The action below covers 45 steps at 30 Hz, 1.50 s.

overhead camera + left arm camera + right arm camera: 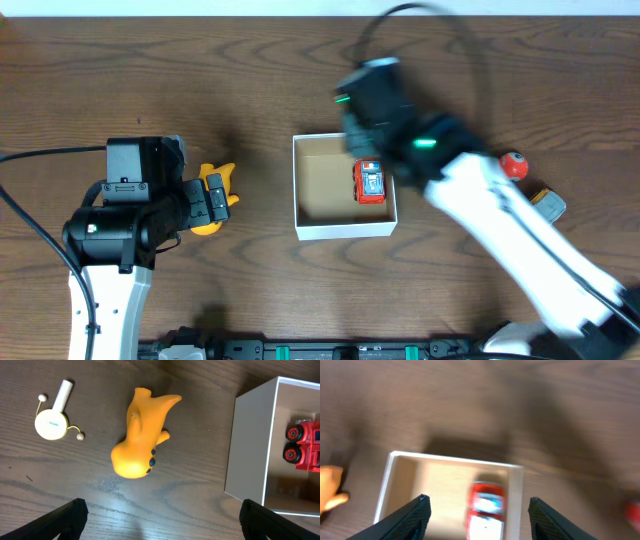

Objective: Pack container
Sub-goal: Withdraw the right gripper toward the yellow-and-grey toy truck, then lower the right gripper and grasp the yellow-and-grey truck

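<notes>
Container (345,230): a shallow square box with thin white walls and a brown cardboard floor. It stands open side up near the middle of the wooden table (250,80), between the two arms.

Left gripper (164,505): it hangs over the table to the left of the container. Its jaws are spread wide, and both black fingers (65,520) are clear of any object.

Yellow toy figure (140,435): it lies on its side on the table just ahead of the left gripper. It is near the container's left wall but apart from it.

Small yellow-and-grey object (548,203): it rests on the table well to the right of the container. It is too small to identify.

Red toy car (369,182): it lies inside the container in the right half, close beside the right wall. The pictures do not show whether it touches that wall.

Red ball-like item (513,165): it sits on the table right of the container, just beyond the yellow-and-grey object.

White round rattle drum (52,420): it has a short handle and two beads on cords, and lies on the table to the left of the yellow toy figure.

Right gripper (479,500): it is above the container's far right side, and both its views are blurred. Its jaws stand wide apart, and its camera shows the red toy car in the box below.
</notes>
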Motion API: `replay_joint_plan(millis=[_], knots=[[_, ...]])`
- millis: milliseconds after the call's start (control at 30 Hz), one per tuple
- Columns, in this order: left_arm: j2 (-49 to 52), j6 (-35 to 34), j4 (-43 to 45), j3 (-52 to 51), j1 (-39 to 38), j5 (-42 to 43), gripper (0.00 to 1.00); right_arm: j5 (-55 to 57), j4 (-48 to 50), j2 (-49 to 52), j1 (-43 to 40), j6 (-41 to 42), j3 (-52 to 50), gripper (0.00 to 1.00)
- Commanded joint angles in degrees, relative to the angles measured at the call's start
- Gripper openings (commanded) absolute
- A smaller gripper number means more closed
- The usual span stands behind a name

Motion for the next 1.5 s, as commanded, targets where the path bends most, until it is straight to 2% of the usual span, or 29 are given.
replay_joint_plan(millis=[0,100,200,333,533,733,967,1467], knots=[[-0.09,-0.28,-0.13,0.83,0.42,-0.04,0.98,0.76,-4.98,-5.40,-7.54,2.89,0.39,0.70],[-0.09,-0.26,-0.13,0.83,0.42,-0.04,0.98,0.26,-12.50,-8.81,-17.09,4.96,0.37,0.84],[-0.09,-0.26,-0.11,0.83,0.42,-0.04,0.98,-0.72,-21.38,-9.68,-27.89,13.68,0.28,0.99],[-0.09,-0.26,-0.09,0.83,0.42,-0.04,0.98,-8.09,-22.93,-9.35,-39.43,16.68,-3.48,0.99],[-0.09,-0.28,-0.13,0.83,0.42,-0.04,0.98,-10.21,-14.95,-8.94,-48.43,16.59,-16.15,0.99],[-0.09,-0.26,-0.13,0.83,0.42,-0.04,0.98,-11.89,-4.59,-7.78,-52.46,11.41,-26.82,0.99],[-0.09,-0.26,-0.37,0.83,0.42,-0.04,0.98,-11.47,1.55,-5.90,-54.03,9.97,-31.67,0.99],[-0.09,-0.26,-0.37,0.83,0.42,-0.04,0.98,-7.37,3.19,-1.55,-54.12,9.77,-32.44,0.99]])
